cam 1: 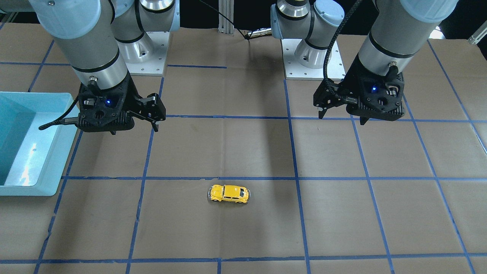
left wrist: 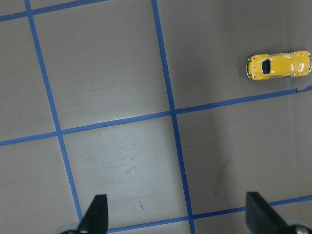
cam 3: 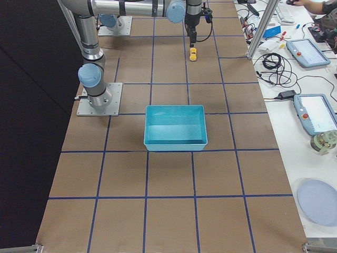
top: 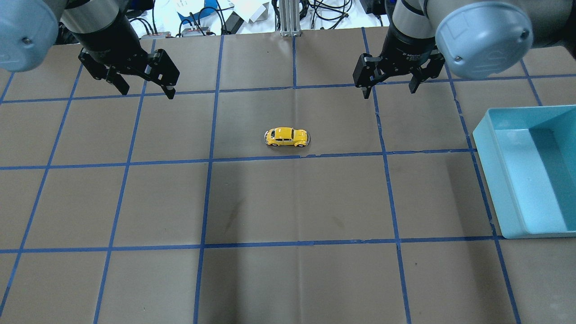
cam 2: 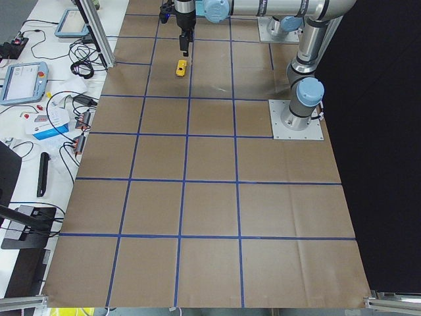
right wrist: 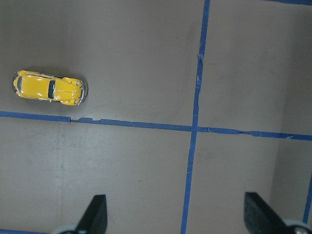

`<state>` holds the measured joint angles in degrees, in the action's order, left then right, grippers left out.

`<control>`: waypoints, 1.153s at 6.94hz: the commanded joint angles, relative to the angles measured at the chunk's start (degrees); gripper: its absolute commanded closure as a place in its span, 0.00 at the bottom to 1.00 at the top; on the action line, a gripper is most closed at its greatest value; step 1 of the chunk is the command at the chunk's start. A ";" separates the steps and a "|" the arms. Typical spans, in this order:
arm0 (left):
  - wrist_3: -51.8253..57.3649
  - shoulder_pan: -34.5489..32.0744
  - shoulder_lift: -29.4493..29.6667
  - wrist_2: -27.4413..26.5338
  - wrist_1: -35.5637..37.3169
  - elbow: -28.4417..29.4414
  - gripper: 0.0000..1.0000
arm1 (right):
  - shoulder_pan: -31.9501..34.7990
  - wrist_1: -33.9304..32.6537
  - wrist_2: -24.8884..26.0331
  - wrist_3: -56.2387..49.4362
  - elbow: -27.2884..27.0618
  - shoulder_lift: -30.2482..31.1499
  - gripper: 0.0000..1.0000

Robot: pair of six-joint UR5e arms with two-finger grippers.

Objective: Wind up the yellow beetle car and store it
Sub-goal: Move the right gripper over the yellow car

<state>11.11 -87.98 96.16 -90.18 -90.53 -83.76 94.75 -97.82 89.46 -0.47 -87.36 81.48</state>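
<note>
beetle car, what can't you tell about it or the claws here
- yellow beetle car: any wind-up part, too small in every view; underside hidden against the table.
- left claw, right claw: wrist views cut them at the bottom edge, only fingertips show.
- blue bin: cut by the overhead view's right edge.

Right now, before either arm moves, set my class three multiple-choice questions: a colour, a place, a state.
1. What colour is the rectangular plastic bin?
A. red
B. white
C. light blue

2. Where is the small yellow toy Beetle car?
A. inside the bin
B. on the brown table, between the two arms
C. in a gripper

3. How are the black left gripper and right gripper?
A. both open and empty
B. both shut
C. one holds the car

Answers: C, its walls are light blue; B, it stands on its wheels beside a blue tape line; A, each wrist view shows jaws wide apart.
</note>
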 commanded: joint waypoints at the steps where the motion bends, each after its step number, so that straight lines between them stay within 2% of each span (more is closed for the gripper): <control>1: 0.05 0.00 -0.01 0.00 0.00 0.00 0.00 | 0.00 0.00 0.01 -0.14 -0.09 0.00 0.00; 8: 0.05 0.00 -0.01 0.00 0.00 0.00 0.00 | 0.44 0.35 -0.95 1.19 0.08 0.09 0.00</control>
<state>11.16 -87.98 96.15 -90.18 -90.59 -83.76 95.07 -97.65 88.79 1.28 -87.34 81.72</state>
